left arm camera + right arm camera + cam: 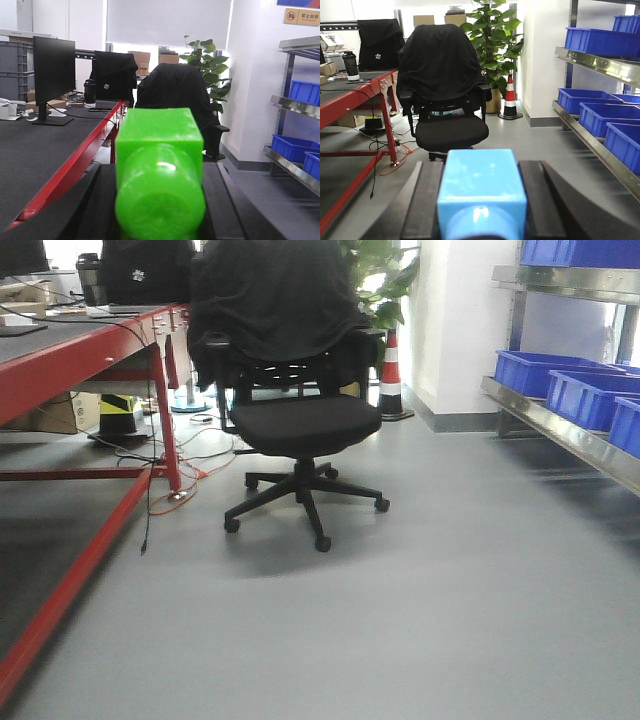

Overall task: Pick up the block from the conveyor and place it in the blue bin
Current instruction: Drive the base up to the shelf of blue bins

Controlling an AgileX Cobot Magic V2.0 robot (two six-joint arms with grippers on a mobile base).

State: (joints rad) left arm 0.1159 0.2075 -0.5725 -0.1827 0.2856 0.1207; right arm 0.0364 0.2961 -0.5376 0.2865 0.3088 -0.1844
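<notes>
In the left wrist view my left gripper [160, 172] is shut on a bright green block [160, 140], held between its black fingers [102, 200]. In the right wrist view my right gripper [481, 167] is shut on a light blue block [481, 182] between its black fingers [535, 200]. The conveyor [40, 345], a dark grey belt on a red frame, runs along the left; it also shows in the left wrist view [40, 150]. Blue bins [545, 375] stand on a metal shelf at the right, also in the right wrist view [590, 102]. Neither gripper shows in the front view.
A black office chair [300, 425] draped with a dark jacket stands on the grey floor ahead. A traffic cone [390, 375] and a plant [495, 35] stand behind it. Cables [185, 465] lie by the conveyor leg. A monitor [52, 70] stands on the belt.
</notes>
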